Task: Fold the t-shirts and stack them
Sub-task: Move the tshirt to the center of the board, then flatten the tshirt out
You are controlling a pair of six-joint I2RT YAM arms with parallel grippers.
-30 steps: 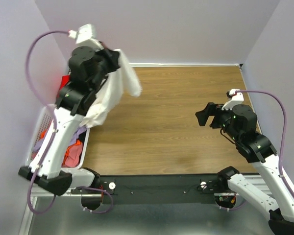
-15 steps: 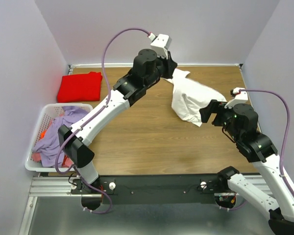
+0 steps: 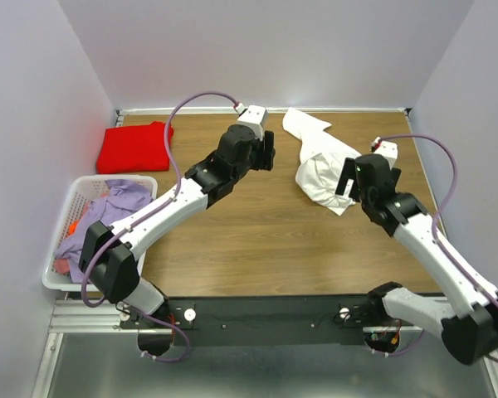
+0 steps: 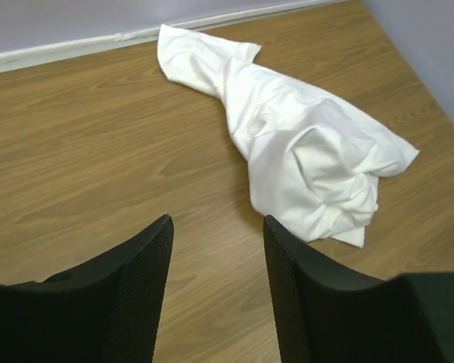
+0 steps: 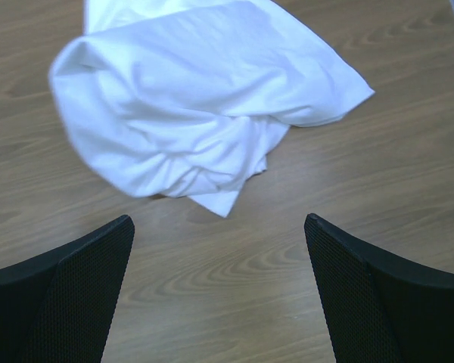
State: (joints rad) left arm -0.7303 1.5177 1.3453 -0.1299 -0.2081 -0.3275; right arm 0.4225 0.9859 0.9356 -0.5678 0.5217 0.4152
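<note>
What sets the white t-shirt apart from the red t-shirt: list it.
Colour: the white t-shirt is white, the red t-shirt bright red. Shape: the white t-shirt is a crumpled heap; the red t-shirt lies flat, roughly rectangular. Place: the white t-shirt sits just right of centre, the red t-shirt in the far left corner. Both lie on the wooden table.

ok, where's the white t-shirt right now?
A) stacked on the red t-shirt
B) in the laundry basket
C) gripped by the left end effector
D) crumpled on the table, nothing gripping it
D: the white t-shirt lies crumpled on the table, clear of the open left end effector and the open right end effector.
</note>
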